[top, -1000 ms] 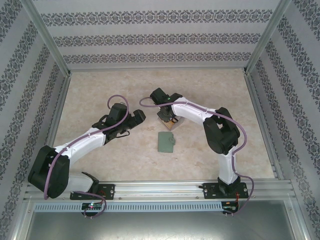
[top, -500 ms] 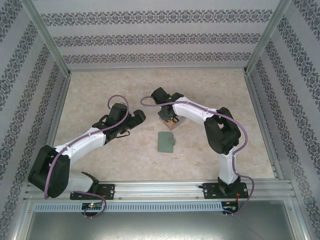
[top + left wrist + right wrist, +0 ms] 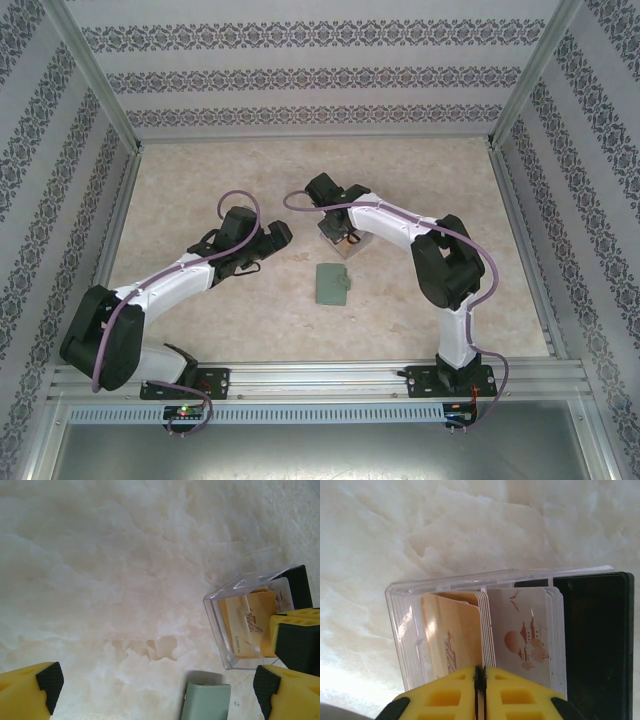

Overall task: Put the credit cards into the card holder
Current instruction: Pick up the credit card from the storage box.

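Card pick-up at the clear box, seen from above and from both wrists.
We see the right claw set over the clear box, its yellow fingers pressed together to a hairline seam right at the near edge of the credit cards; whether a card sits in that seam we cannot tell. The cards stand packed in the box, orange ones on the left, pale printed ones in the middle and the box's empty black panel on the right in the right wrist view. The card holder lies flat on the table, near the box on the side towards the arm bases and apart from it. The left claw hovers to the left of the box with its jaws spread wide, holding nothing.
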Robot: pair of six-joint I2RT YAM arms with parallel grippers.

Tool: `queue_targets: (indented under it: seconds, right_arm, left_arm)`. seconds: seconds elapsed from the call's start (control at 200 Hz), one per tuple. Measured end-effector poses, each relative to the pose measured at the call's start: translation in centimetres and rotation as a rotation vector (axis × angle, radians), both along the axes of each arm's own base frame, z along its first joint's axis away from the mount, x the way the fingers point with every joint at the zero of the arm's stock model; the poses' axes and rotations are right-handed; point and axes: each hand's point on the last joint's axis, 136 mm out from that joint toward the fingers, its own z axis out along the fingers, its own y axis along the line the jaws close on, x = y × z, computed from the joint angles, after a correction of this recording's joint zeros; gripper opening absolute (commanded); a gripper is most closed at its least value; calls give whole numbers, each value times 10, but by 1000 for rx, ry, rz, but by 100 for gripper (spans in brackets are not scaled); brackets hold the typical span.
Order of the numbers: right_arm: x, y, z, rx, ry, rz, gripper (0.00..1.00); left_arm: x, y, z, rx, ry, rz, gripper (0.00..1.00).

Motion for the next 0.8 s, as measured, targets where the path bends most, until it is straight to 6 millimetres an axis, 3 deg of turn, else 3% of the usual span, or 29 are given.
queue_targets:
  seconds: [0.41,0.615,0.799]
  right_arm:
    - [4,-5,12,72,4,-33,12]
    - [4,-8,13,140,37,-71,6]
    - [-1,-7,30,275,65,-115,4]
  left_arm:
    - [2,-7,0,-10,8,-18,99]
    - [3,-10,0,-17,15,-29,99]
    - [8,-20,0,-34,25,-54,99]
